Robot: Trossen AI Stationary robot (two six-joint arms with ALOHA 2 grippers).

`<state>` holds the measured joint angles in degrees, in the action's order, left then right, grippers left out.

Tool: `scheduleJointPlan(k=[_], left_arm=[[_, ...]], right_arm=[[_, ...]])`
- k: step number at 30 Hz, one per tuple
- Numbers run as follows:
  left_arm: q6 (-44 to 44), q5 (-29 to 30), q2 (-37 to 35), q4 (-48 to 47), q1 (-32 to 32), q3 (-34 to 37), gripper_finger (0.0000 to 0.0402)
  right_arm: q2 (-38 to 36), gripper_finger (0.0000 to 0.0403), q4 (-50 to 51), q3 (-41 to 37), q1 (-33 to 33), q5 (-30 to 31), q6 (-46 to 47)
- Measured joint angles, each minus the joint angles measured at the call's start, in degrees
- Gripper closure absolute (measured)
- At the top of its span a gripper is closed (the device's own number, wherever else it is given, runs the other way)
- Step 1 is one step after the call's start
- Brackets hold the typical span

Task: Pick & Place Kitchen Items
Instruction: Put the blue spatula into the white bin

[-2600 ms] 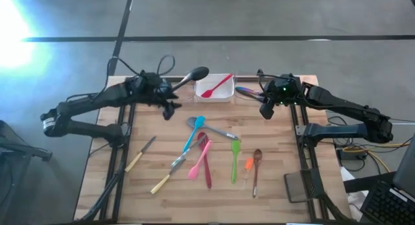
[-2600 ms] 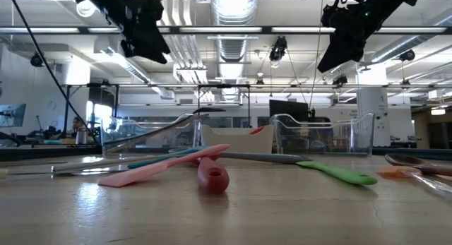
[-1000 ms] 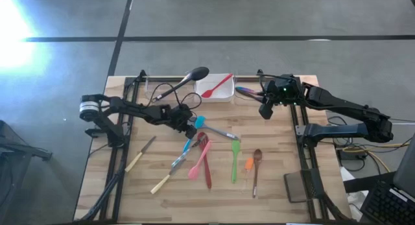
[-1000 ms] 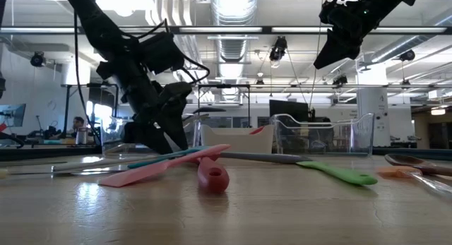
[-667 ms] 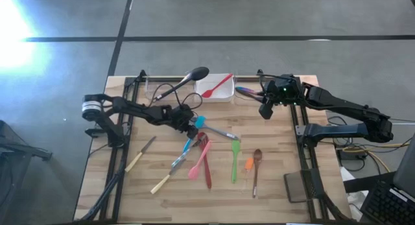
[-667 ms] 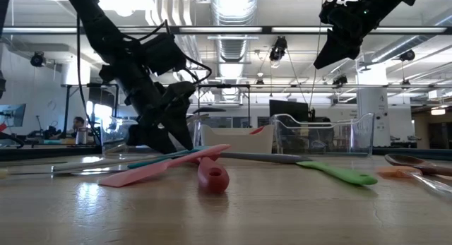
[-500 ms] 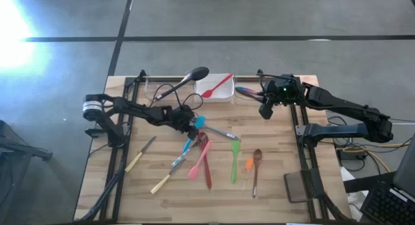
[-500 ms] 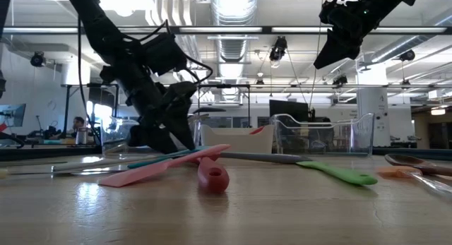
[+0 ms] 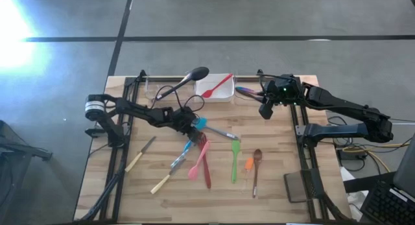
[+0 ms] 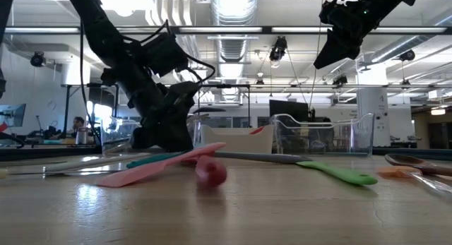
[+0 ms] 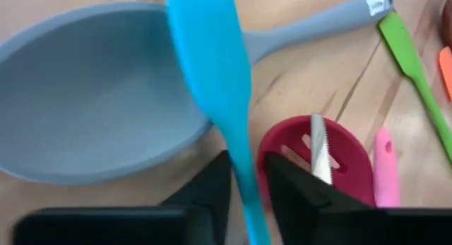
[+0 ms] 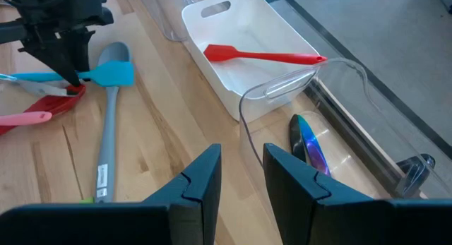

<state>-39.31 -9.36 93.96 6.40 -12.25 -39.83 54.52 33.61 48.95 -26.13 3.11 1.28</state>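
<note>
High view: white tray (image 9: 224,94) holds a red spatula (image 9: 216,86).

The table (image 9: 285,153) is seen from above at a slant and level from its surface, while each wrist view looks close along its fingers, the teal spatula (image 11: 212,82) being shared by all.

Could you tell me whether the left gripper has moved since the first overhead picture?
Yes. The left gripper has come away from beside the white tray, down to the teal spatula mid-table.
</note>
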Motion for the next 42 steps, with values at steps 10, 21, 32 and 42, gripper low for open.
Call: scheduleJointPlan(k=[10,21,32,42], left_arm=[[1.3,0.3,-1.6,-0.5,0.0,0.0,0.0374],[4.9,-0.4,-12.1,-0.4,0.0,0.0,0.038],[32.5,4.9,-27.0,5.2,1.0,0.0,0.038],[88.2,7.1,-28.6,9.3,5.5,0.0,0.038]], right_arm=[[0.0,0.0305,0.0,0.0,0.0,0.0,0.1],[0.0,0.0305,0.1,0.0,0.0,0.0,0.3],[0.0,0.0305,-0.1,0.0,0.0,-0.5,3.8],[0.0,0.0305,-5.6,0.0,0.0,-12.4,14.2]])
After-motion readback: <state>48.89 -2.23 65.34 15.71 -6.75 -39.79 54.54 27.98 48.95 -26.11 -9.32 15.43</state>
